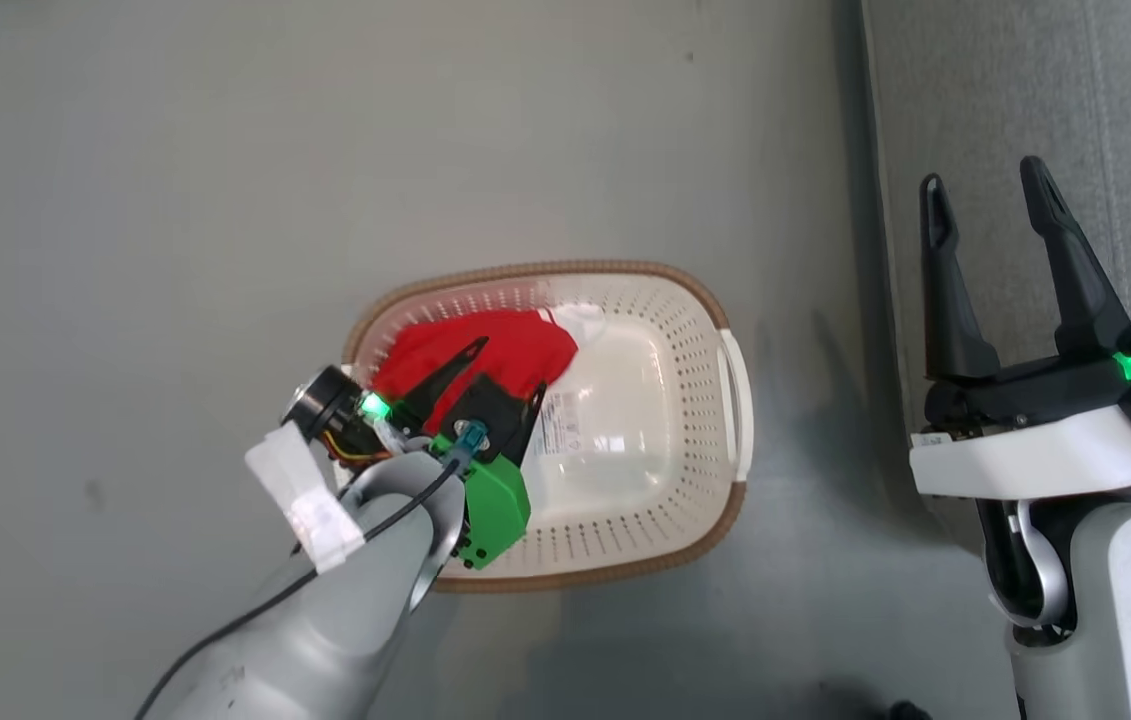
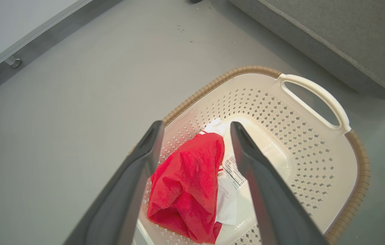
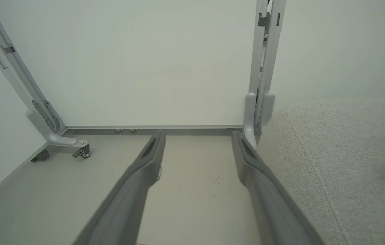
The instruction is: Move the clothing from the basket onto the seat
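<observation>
We see a cream basket (image 2: 315,149) of smooth, faintly glossy perforated plastic. Its brown rim (image 1: 625,268) is moulded to a woven look, and a printed paper label (image 2: 234,170) lies on its shiny bottom. The clothing (image 2: 189,177) is soft, matt red cloth with smoother white trim. The seat (image 3: 332,163) is coarse grey woven fabric with stitched seams. The floor (image 1: 175,200) is smooth, matt grey. The left claw (image 1: 510,365) and right claw (image 1: 985,175) look like dark matt plastic. The frame (image 3: 263,68) looks like grey painted metal.
</observation>
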